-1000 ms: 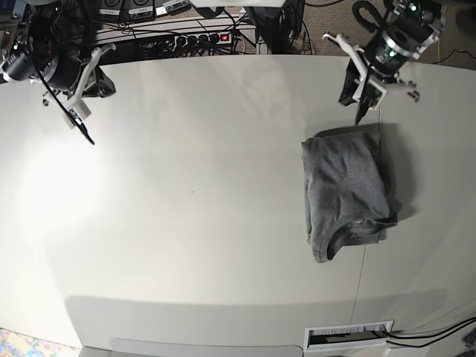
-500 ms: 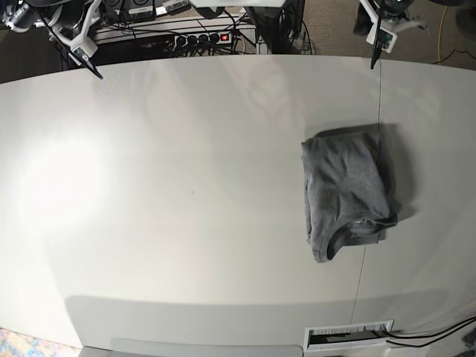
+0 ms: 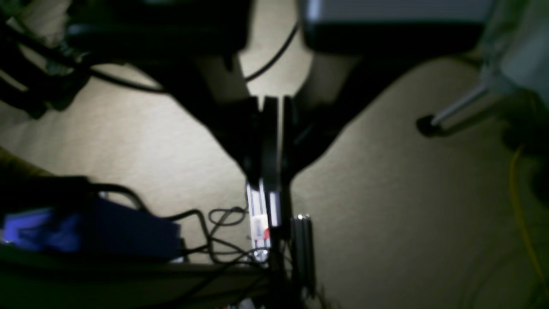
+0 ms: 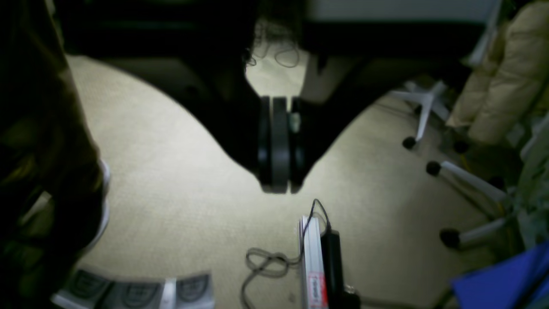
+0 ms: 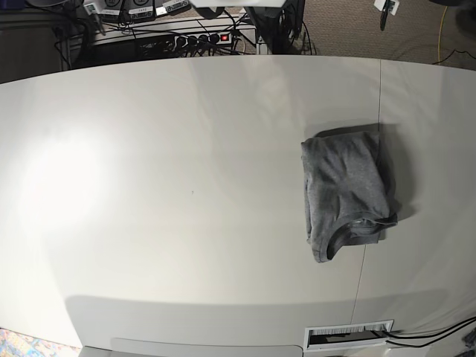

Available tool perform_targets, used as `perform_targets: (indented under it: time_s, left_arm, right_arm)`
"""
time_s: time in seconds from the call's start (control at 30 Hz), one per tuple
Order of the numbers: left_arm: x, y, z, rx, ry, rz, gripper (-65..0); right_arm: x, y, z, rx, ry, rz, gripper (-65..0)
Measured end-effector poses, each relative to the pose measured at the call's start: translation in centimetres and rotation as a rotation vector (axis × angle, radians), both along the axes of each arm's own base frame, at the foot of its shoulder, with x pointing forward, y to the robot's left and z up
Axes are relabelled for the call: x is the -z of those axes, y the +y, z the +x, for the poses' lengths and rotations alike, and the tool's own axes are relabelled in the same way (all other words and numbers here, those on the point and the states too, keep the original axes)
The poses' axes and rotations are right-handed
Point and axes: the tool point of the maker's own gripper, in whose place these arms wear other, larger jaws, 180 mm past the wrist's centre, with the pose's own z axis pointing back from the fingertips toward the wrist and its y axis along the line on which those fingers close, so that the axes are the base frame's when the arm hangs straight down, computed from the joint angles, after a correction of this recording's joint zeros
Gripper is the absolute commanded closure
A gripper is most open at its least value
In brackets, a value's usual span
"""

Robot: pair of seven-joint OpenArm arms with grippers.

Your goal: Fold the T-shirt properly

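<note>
One folded grey T-shirt [image 5: 346, 192] lies on the right part of the white table [image 5: 163, 193] in the base view, a compact bundle with its ribbed collar turned toward the near edge and a table seam running just under its right side. Beyond the far edge a power strip [image 5: 199, 37] with a red switch sits among dark cables, and only a small tip of the left gripper [image 5: 384, 10] shows at the top right corner; a bit of the right gripper's tip shows at the top left. In the left wrist view, the left gripper [image 3: 272, 141] is seen against beige carpet [image 3: 386, 206], its dark fingers pressed together with only a thin slit of light between them and nothing held; a blue object [image 3: 90, 229] and tangled cables lie to the left, blurred. In the right wrist view, the right gripper [image 4: 279, 150] hangs over the same carpet with its fingers closed flat against each other, empty, and chair legs [image 4: 433, 128] with castors stand to the right.
</note>
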Motion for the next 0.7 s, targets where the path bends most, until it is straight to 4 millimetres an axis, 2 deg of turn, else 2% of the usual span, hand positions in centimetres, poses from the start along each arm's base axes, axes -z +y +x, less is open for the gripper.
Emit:
perform_targets:
  time_s: [0.2, 0.3, 0.43, 0.57, 0.7]
  left_arm:
    - [5.2, -0.3, -1.1, -0.122, 0.051, -0.048, 0.0]
    - [7.5, 0.5, -1.3, -0.160, 0.087, -0.038, 0.0]
    - [9.4, 1.6, -0.8, -0.209, 0.088, -0.031, 0.0]
    - [10.9, 2.0, -1.0, -0.237, 0.084, -0.013, 0.0]
    - [12.2, 1.9, -1.6, -0.198, 0.061, 0.028, 0.0]
  right_arm:
    - [6.5, 1.5, 0.3, 0.032, 0.045, 0.040, 0.0]
    - [9.4, 2.3, 0.6, 0.019, 0.059, 0.050, 0.0]
    - [12.4, 3.3, 2.6, 0.016, -0.013, 0.064, 0.0]
    - [14.5, 4.5, 4.6, -0.019, -0.084, 0.070, 0.0]
    - [16.9, 3.1, 4.2, -0.064, -0.058, -0.106, 0.0]
